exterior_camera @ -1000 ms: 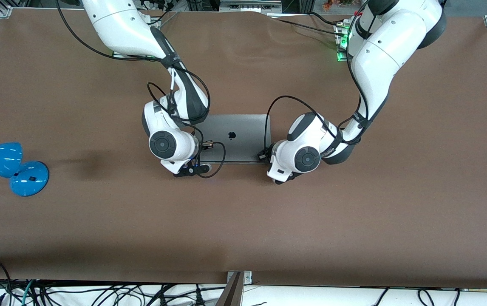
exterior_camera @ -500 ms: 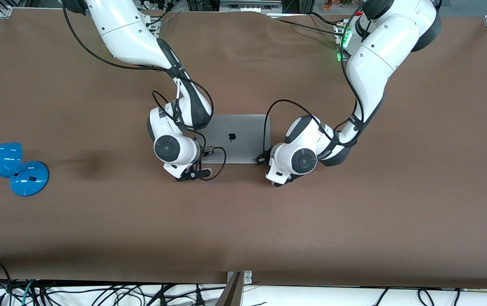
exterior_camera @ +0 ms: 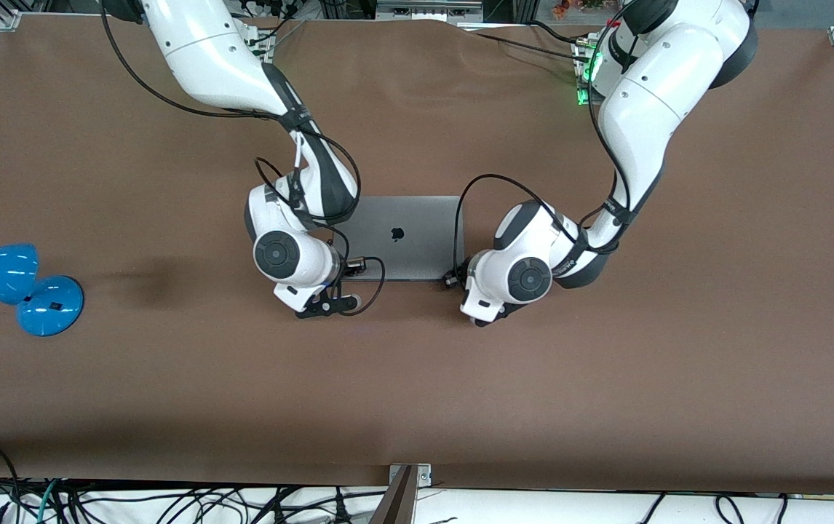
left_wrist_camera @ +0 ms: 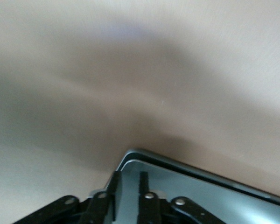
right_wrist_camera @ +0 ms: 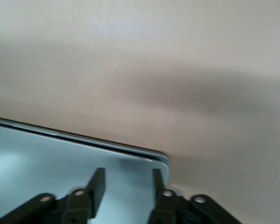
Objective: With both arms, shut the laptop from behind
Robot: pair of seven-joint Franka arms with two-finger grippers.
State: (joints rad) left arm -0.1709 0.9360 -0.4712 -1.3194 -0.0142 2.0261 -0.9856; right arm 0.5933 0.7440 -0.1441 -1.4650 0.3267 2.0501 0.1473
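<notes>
Laptop lies lid up mid-table, nearer the edge where the arms' bases stand. Front view hides both hands under wrists. Wrist views show them: left hand fingers narrowly parted over one lid corner; right hand wider apart over another.

Brown table, blue desk lamp, tangled cables below.
</notes>
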